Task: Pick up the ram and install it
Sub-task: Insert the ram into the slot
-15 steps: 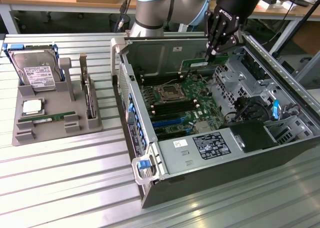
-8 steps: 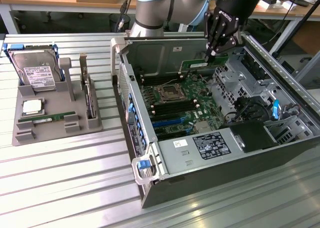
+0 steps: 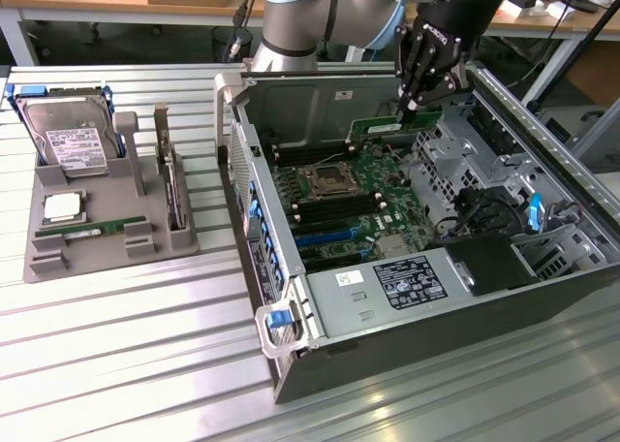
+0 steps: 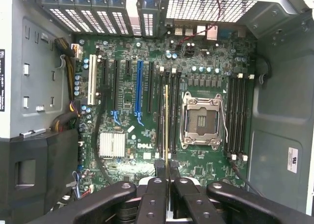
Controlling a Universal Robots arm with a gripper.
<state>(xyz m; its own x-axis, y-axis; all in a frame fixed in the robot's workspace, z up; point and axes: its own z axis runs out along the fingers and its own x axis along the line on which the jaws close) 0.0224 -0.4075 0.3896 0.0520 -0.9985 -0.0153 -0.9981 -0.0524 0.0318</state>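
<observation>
In the upper right of the exterior frame, above the open computer case [image 3: 407, 350], the tool [image 3: 412, 106] is gripping the ram [image 3: 386, 129], jaws clenched on its upper edge, and is holding it clear of the motherboard [image 3: 339, 214]. The stick is hanging level and is not sitting in any slot.

The main risk, as I am judging it, is misalignment. If the stick is sitting slightly skewed in the grip, or is coming down between two of the memory slots [image 4: 160, 111], pressing could be bending the board or jamming it against the latches. It could also slip between the fingers [image 4: 156, 194] under load.

The wrist view is showing the ram [image 4: 167, 121] edge-on as a thin line running along those black slots beside the CPU socket [image 4: 202, 121], which the exterior view cannot resolve. The exterior view is giving the height above the board, plus another green stick [image 3: 92, 231] lying in a grey tray [image 3: 58, 263] on the counter [image 3: 126, 364].
</observation>
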